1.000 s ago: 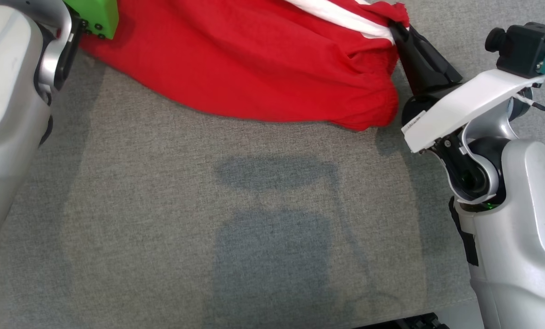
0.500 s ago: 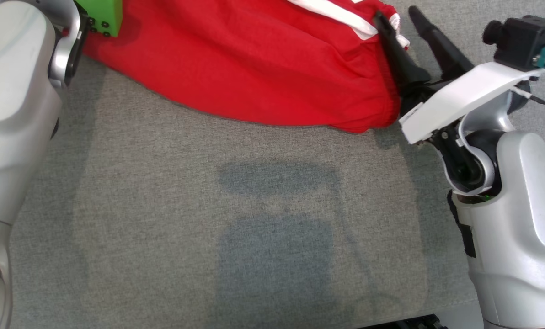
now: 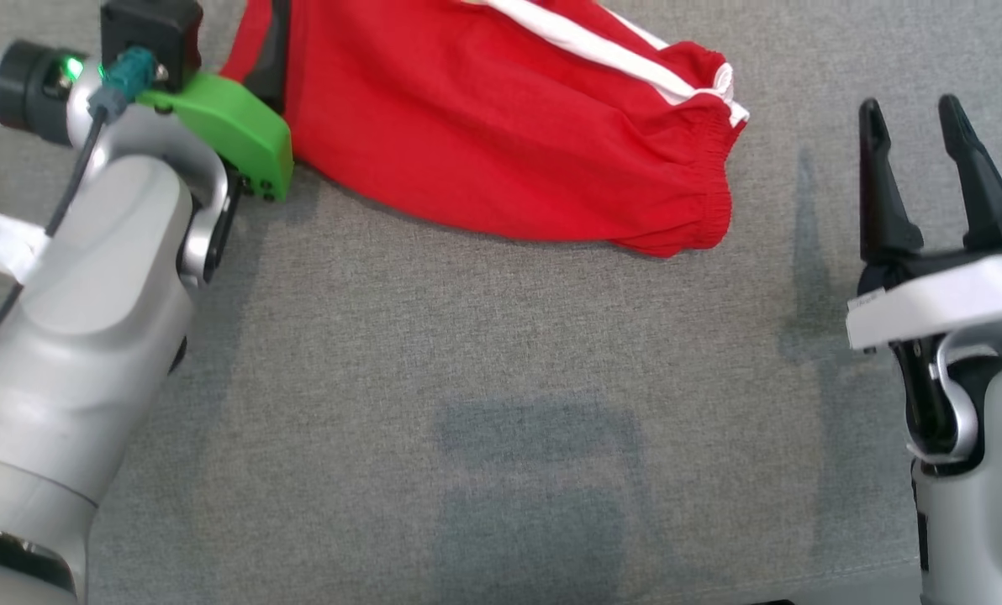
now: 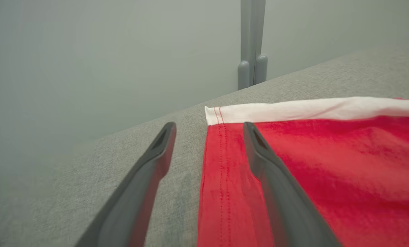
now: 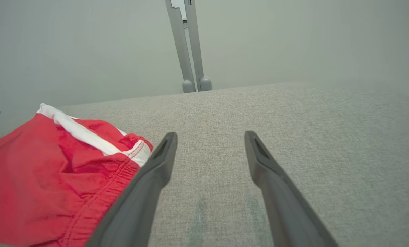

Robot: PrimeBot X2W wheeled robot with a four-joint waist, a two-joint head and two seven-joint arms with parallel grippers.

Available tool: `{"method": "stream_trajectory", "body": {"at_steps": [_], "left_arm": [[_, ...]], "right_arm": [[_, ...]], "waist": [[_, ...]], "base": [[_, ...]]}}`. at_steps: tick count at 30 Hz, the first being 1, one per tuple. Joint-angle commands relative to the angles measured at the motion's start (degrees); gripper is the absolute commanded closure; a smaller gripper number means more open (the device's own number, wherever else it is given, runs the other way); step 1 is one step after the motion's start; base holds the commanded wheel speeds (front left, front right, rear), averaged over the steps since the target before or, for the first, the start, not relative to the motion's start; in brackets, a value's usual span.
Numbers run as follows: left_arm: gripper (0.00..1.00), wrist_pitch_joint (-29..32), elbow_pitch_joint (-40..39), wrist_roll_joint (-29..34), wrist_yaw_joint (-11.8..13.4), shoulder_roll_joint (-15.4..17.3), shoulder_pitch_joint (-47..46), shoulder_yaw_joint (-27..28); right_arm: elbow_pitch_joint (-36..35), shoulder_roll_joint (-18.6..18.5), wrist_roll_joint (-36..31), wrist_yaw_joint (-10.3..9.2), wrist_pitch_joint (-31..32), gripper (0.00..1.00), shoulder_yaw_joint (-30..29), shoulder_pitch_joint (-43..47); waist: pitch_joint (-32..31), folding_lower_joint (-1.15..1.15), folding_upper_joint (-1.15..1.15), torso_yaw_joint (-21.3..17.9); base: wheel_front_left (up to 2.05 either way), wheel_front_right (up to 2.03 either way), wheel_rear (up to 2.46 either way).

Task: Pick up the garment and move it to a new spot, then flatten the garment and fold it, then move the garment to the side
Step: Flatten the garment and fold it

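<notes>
Right gripper [image 3: 910, 113]: one, with two long dark fingers spread wide and holding nothing. It stood near the gathered waistband of one red cloth garment with a white side stripe [image 3: 501, 143]. Left gripper [image 4: 208, 125]: one, two fingers likewise parted and empty, straddling the garment's stitched hem. The garment lay on one grey woven-fabric surface [image 3: 467, 336].

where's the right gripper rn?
Head view, right edge: the right gripper is open over the grey fabric surface, right of the red shorts at their waistband end, not touching them.
</notes>
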Motion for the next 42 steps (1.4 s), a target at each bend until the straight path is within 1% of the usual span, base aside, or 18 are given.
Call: {"method": "stream_trajectory", "body": {"at_steps": [1,4,8,13,17,21,25,29,33,36,37,38,39,42], "left_arm": [[0.0,-0.25,0.18,-0.44,0.65,0.18,1.77,-0.03],[0.0,0.39,0.95,-1.0,1.38,0.61,3.96,-0.11],[0.0,1.19,2.05,-1.89,1.47,0.87,6.42,-0.4],[0.0,3.49,3.49,-3.7,0.73,0.84,9.11,-0.52],[0.0,5.47,4.14,-5.69,-0.37,1.03,10.69,-0.14],[0.0,7.14,4.82,-7.05,-0.53,1.62,11.11,0.31],[0.0,10.49,6.36,-8.77,-0.75,2.0,10.73,1.14],[0.0,15.49,7.6,-10.22,0.32,1.74,9.69,1.18],[0.0,16.64,7.56,-10.86,0.6,1.63,9.75,1.33],[0.0,18.6,7.98,-11.79,0.4,0.79,10.42,1.19],[0.25,19.29,8.13,-11.89,0.43,0.57,10.64,1.0],[0.74,19.49,8.02,-12.07,0.26,0.47,10.83,0.9],[1.0,20.11,8.1,-12.49,0.14,0.31,11.12,0.92],[1.0,21.91,8.64,-13.13,0.27,0.11,12.2,0.5]], "right_arm": [[-0.32,-0.14,-1.39,-0.02,-1.9,0.0,-0.43,1.69],[-0.02,-0.13,-4.42,-0.02,-6.66,0.0,-0.92,4.34],[1.34,-0.06,-6.89,-0.05,-13.55,0.0,-2.85,7.98],[2.75,-0.1,-9.41,-0.05,-18.25,0.0,-3.0,12.31],[3.08,-0.13,-10.91,-0.05,-19.81,0.0,-2.68,15.41],[3.74,-0.11,-10.12,-0.05,-20.49,0.0,-1.92,17.36],[4.13,-0.11,-8.88,-0.05,-20.73,0.0,-1.26,17.65],[3.91,-0.11,-8.55,-0.05,-20.95,0.0,-0.8,16.59],[4.27,-0.11,-8.06,-0.05,-20.96,0.0,-0.94,16.09],[4.42,-0.12,-7.77,-0.05,-20.93,0.0,-0.8,15.73],[4.45,-0.1,-7.8,-0.05,-20.93,0.0,-0.71,15.64],[4.48,-0.1,-7.71,-0.05,-20.94,0.0,-0.66,15.53],[4.48,-0.11,-7.69,-0.05,-20.94,0.0,-0.67,15.39],[4.72,-0.1,-7.64,-0.05,-20.95,0.0,-0.6,15.21]], "waist": [[-2.49,0.0,0.0,0.29],[-4.33,0.0,0.0,-0.09],[-6.6,0.0,0.0,-0.78],[-8.94,0.0,0.0,-1.86],[-10.05,0.0,0.0,-2.75],[-9.97,0.0,0.0,-3.99],[-8.84,0.0,0.0,-5.22],[-7.16,0.0,0.0,-6.09],[-6.28,0.0,0.0,-6.32],[-5.96,0.0,0.0,-6.25],[-5.89,0.0,0.0,-6.18],[-5.85,0.0,0.0,-6.1],[-5.85,0.0,0.0,-6.01],[-5.98,0.0,0.0,-5.71]], "base": [[0.0,0.0,0.0],[0.0,0.0,0.0],[0.0,0.0,0.0],[0.0,0.0,0.0],[0.0,0.0,0.0],[0.0,0.0,0.0],[0.0,0.0,0.0],[0.0,0.0,0.0],[0.0,0.0,0.0],[0.0,0.0,0.0],[0.0,0.0,0.0],[0.0,0.0,0.0],[0.0,0.0,0.0],[0.0,0.0,0.0]]}}
